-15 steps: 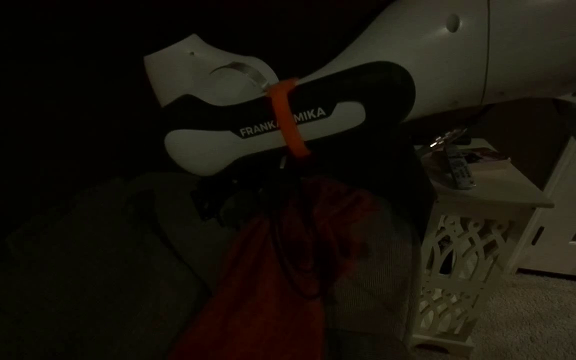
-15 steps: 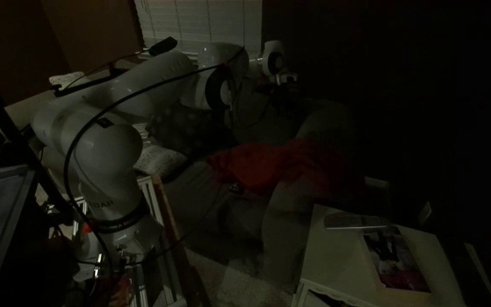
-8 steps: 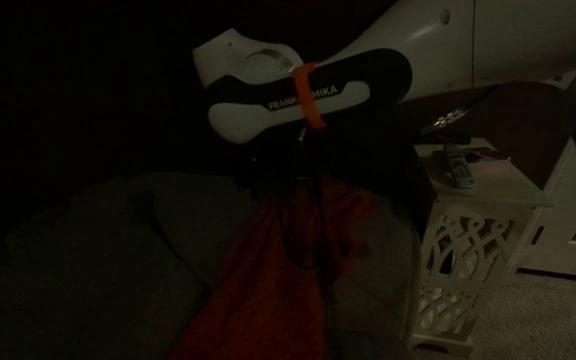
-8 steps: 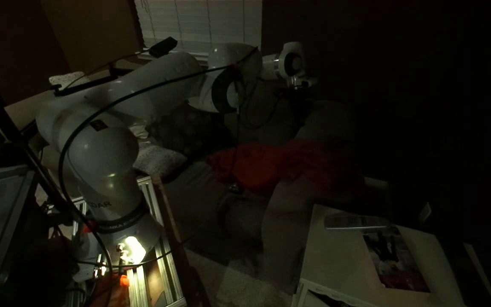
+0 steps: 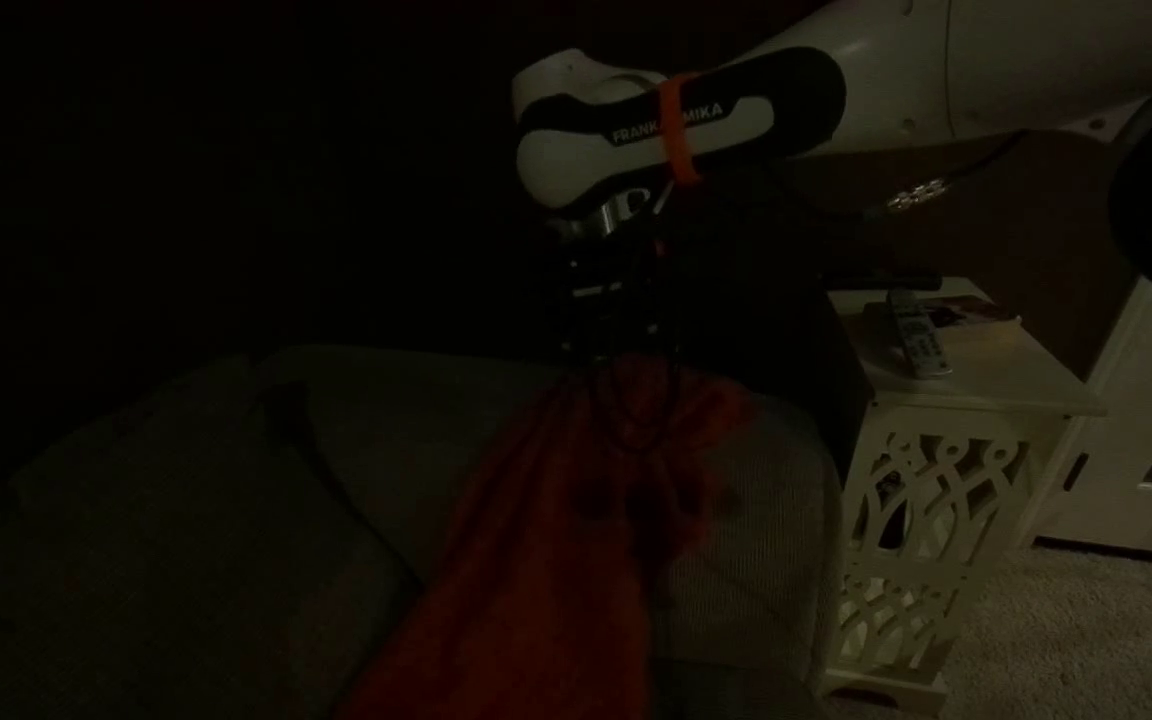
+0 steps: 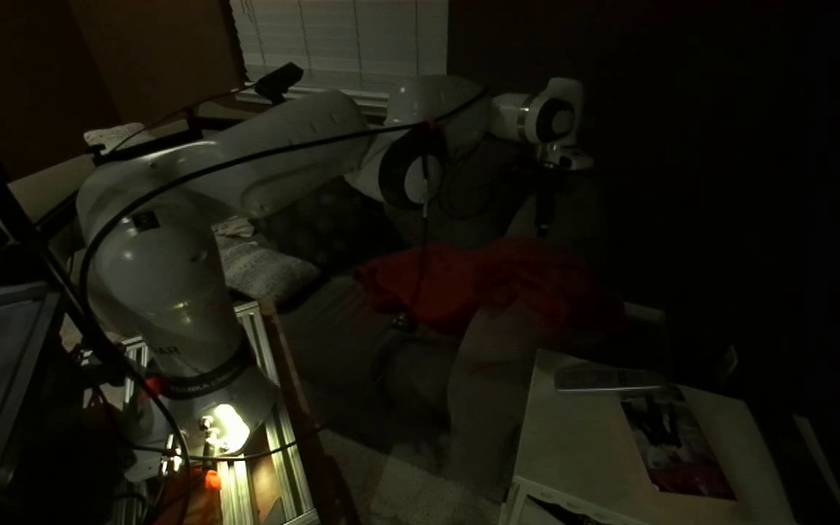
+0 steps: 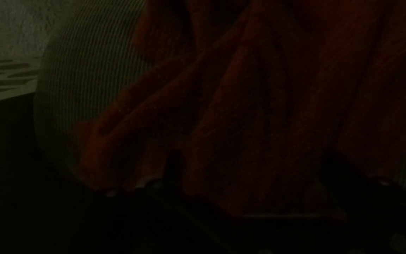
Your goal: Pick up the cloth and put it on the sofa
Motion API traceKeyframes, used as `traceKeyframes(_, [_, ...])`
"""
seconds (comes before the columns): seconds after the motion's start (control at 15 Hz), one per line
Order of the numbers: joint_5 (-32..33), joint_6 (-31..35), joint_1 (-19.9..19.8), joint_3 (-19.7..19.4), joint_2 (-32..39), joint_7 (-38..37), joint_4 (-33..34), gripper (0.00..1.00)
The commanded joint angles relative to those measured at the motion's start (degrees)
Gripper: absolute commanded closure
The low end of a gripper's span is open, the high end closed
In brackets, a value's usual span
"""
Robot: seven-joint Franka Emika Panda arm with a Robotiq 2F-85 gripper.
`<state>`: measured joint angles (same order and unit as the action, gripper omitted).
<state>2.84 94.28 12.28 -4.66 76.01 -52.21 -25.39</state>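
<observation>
In the last second you swung the arm [image 5: 626,155] across, in the direction of the table [image 5: 1026,375], and your fingers [image 7: 342,183] came to hang over the bunched end of the red cloth [image 5: 536,570]. The cloth itself did not move: it lay draped on the sofa [image 5: 756,580], near that edge of the table which faced the sofa. In my judgement you were lining up for the pick, and nothing was lifted yet (since the cloth was already on the sofa, perhaps it needed only a better place there). The wrist view showed what the dark hid in both exterior views: the fingers stood wide apart, with folds of cloth visible in the gap but not held. Both exterior views showed a remote control [image 5: 919,340] near the edge of the table, absent from the wrist view. Whether the fingers already touched the cloth, I could not tell.
</observation>
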Motion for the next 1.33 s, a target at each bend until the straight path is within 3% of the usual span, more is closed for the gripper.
traceKeyframes(0.0, [-5.0,-4.3,-2.4,4.2,-0.6,-2.0,-2.1,0.00])
traceKeyframes(0.2, [-7.9,-1.0,-4.6,5.6,3.6,-6.0,3.1,0.00])
traceKeyframes(0.4, [-10.7,7.1,-6.4,7.8,4.1,-5.3,0.9,0.00])
traceKeyframes(0.47, [-8.4,3.6,-5.4,6.0,2.5,-4.6,-0.4,0.00])
traceKeyframes(0.8, [-8.5,8.1,-5.3,6.2,3.9,-3.9,-0.1,0.00])
traceKeyframes(1.27, [-7.7,6.4,-8.4,4.1,4.2,-1.6,0.3,0.00])
